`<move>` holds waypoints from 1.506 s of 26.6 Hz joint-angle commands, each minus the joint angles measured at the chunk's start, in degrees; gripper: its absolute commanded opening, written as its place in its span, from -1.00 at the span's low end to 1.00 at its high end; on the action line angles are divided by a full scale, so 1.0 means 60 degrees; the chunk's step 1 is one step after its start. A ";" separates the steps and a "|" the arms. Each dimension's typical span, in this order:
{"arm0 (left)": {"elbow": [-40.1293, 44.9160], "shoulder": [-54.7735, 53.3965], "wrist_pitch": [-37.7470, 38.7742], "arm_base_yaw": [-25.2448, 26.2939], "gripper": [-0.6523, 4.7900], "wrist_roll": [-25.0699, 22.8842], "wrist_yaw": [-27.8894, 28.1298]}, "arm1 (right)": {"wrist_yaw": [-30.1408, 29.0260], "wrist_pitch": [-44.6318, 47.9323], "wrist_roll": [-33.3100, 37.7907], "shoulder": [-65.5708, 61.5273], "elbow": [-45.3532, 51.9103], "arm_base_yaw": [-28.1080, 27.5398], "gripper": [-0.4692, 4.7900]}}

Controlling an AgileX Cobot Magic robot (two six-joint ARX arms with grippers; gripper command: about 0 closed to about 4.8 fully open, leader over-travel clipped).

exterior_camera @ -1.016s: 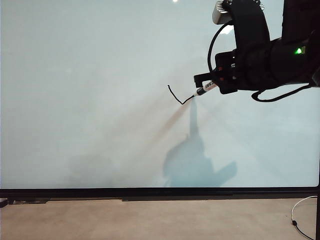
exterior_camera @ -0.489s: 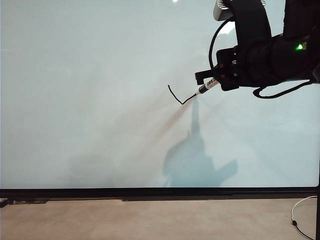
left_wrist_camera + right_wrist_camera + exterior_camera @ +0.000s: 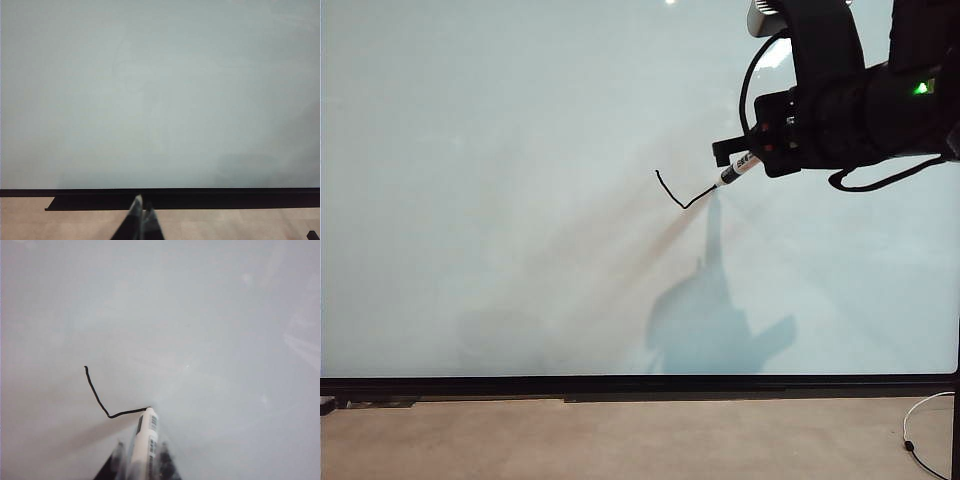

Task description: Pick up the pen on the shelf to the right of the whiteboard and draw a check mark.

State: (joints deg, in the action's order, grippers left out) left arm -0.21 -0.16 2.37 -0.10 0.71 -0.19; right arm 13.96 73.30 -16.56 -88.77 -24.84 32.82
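Since 1 s ago, right pincer [image 3: 738,160], clamped on the pen [image 3: 735,171], has slid tip up-right on the whiteboard [image 3: 500,200], lengthening the check mark [image 3: 682,193]: short stroke done, long stroke partway; left pincer [image 3: 141,220] closed, empty, near board's lower edge.

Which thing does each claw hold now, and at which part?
The right claw holds the pen by its white barrel. The left claw is shut, holding nothing.

Looks like a lab or test room: huge whiteboard [image 3: 520,200] with a black frame, bare beige floor [image 3: 620,440], loose cable [image 3: 920,430].
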 commanded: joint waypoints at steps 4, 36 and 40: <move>-0.0029 -0.0004 -0.0120 -0.0004 -0.78 -0.0044 -0.0004 | 0.0299 0.0095 -0.0106 0.0266 0.0025 -0.0051 -0.85; -0.0029 -0.0004 -0.0120 -0.0004 -0.78 -0.0044 -0.0004 | 0.0667 -0.0521 -0.0499 0.3497 0.1501 -0.0204 -0.85; -0.0025 -0.0004 -0.0120 -0.0004 -0.78 -0.0044 -0.0004 | 0.0765 -0.2488 -0.0499 0.4998 0.1665 -0.0251 -0.85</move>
State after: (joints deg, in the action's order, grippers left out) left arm -0.21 -0.16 2.37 -0.10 0.69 -0.19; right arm 18.26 62.94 -19.77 -60.47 -14.90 31.44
